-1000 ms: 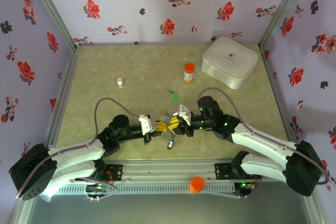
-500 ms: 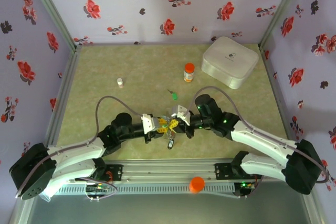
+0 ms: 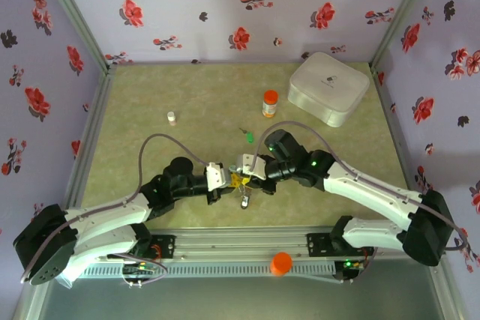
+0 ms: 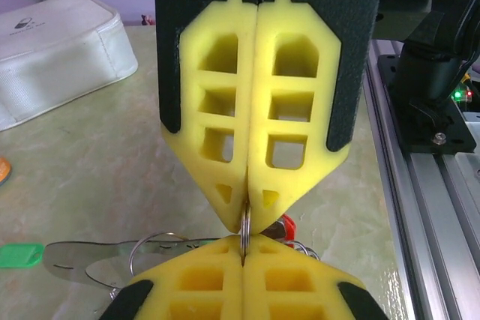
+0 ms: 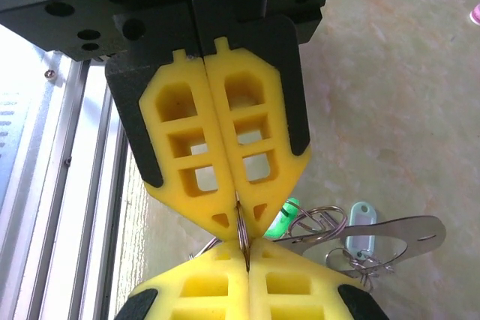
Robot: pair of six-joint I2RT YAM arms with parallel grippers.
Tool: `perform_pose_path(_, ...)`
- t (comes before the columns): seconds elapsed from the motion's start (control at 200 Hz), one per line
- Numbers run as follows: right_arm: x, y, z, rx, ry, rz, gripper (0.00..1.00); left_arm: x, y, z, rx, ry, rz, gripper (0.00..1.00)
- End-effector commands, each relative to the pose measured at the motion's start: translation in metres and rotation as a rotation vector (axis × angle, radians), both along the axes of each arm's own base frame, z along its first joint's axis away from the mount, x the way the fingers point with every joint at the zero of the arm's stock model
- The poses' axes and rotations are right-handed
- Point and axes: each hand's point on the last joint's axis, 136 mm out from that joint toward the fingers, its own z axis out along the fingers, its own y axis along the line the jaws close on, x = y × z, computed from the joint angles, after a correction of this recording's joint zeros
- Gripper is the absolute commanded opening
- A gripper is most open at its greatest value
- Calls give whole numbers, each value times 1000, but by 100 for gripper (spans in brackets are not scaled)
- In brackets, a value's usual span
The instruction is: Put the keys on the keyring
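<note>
Keyring [image 4: 244,224] position: clamped at the point where the two end effector tips meet, well above the table [image 3: 150,148].

Left end effector [image 4: 244,245]: fully closed, pads pinching the ring wire. Right end effector [image 5: 245,249]: fully closed on the same wire, tip to tip with the left one.

Change over the last second: the right arm has swung leftward and the tips have drawn together, but the meeting point has stayed about where it was. The keyring is now pinched from two opposed sides, which probably steadies it for opening or threading.

Keys [image 3: 244,201] already on the ring dangle just below the tips; a red tag [image 4: 286,224] and a teal tag [image 5: 361,224] are visible.

A loose green key [image 3: 248,137] lies beyond the right end effector, well apart from the ring. The task therefore appears incomplete.
</note>
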Motion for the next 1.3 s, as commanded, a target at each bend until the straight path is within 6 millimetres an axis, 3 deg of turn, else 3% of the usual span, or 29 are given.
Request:
perform_pose_path(0.0,-4,4,12,58,15,14,11,1,-5,29,-69,-69,-15,0)
perform_pose_path(0.105,4,3,30,222,61,-42,27,0,-3,32,-120,-86,-8,0)
perform_pose_path(0.235,6,-4,33,314,84,-85,31,-1,-3,36,-163,-90,-3,0)
perform_pose_path(0.345,4,-8,32,343,95,-102,32,-3,0,27,-172,-80,-2,0)
perform_pose_path(0.695,7,-17,29,350,38,-137,33,-3,-4,25,-209,-75,-12,0)
perform_pose_path(0.965,-1,-9,25,309,80,-53,32,-3,-6,23,-202,-80,-25,0)
perform_pose_path(1.295,2,-1,23,308,92,-28,21,-6,-7,25,-207,-71,-44,0)
